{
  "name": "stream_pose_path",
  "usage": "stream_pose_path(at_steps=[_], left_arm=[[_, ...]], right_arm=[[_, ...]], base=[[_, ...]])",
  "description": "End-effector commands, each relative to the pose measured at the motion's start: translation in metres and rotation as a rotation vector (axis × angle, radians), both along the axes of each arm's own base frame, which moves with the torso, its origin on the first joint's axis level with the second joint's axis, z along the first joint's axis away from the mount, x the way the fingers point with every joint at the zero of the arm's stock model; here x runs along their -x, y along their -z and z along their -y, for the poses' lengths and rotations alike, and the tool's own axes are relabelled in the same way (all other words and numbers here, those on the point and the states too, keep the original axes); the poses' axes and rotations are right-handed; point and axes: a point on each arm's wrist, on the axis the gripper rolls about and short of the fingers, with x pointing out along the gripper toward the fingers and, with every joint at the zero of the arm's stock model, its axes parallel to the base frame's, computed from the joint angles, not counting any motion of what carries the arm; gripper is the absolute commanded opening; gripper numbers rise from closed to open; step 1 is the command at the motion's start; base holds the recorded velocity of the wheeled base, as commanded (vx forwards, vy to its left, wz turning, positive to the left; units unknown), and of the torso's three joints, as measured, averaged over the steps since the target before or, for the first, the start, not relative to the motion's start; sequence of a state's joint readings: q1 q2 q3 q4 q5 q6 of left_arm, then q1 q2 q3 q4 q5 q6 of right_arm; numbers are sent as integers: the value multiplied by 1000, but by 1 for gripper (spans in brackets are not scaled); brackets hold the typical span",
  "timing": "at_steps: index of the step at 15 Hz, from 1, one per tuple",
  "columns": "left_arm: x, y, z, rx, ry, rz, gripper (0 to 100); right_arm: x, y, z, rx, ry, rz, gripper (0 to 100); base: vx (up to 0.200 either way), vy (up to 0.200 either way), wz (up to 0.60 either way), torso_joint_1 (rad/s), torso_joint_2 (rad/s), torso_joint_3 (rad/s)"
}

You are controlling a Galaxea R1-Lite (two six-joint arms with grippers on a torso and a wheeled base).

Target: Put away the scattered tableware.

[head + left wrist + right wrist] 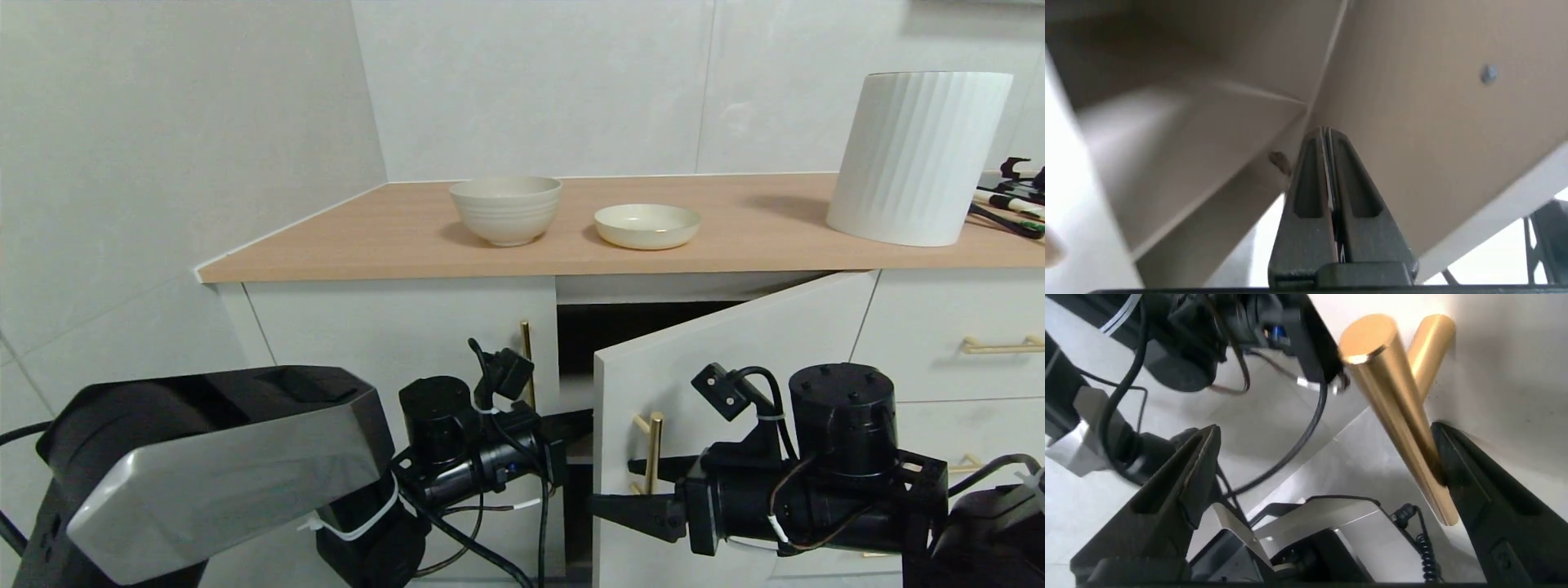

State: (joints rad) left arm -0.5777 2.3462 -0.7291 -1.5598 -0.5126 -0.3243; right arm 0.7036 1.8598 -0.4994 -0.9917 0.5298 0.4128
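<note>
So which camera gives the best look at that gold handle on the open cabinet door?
The right wrist view: the gold handle sits close up inside the open right gripper. The head view has it small on the door; the left wrist view faces cabinet panels.

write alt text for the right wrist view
The open black right gripper frames a brass cylindrical door handle, which sits close to one finger. Behind are the white cabinet door and the left arm's black cabled wrist.
</note>
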Motion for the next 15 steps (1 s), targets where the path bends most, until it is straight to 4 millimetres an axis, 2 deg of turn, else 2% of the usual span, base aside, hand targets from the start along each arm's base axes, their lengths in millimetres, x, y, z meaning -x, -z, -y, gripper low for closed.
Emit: stream_pose_path(at_steps=[1, 3, 6, 9, 11, 13, 15], left_arm=[[6, 1, 10, 1, 30, 0, 0], [10, -2, 13, 3, 43, 3, 0], [27, -10, 14, -5, 74, -8, 0], [26, -9, 15, -4, 76, -7, 0], [25, -9, 16, -2, 75, -7, 0], [24, -11, 17, -1, 75, -6, 0], [21, -12, 19, -8, 75, -16, 0]], right_arm=[[-1, 3, 1, 13, 19, -2, 100], [-3, 4, 2, 26, 61, 7, 100], [-11, 11, 9, 108, 197, 72, 100], [-24, 10, 25, 138, 285, 122, 100], [-21, -4, 34, 108, 307, 154, 100], [-11, -23, 44, 70, 320, 196, 100], [6, -23, 59, 80, 331, 187, 100]], base=[[0, 0, 0, 0, 0, 0], [0, 0, 0, 0, 0, 0], [0, 0, 0, 0, 0, 0], [0, 0, 0, 0, 0, 0], [0, 0, 0, 0, 0, 0], [0, 0, 0, 0, 0, 0], [0, 0, 0, 0, 0, 0]])
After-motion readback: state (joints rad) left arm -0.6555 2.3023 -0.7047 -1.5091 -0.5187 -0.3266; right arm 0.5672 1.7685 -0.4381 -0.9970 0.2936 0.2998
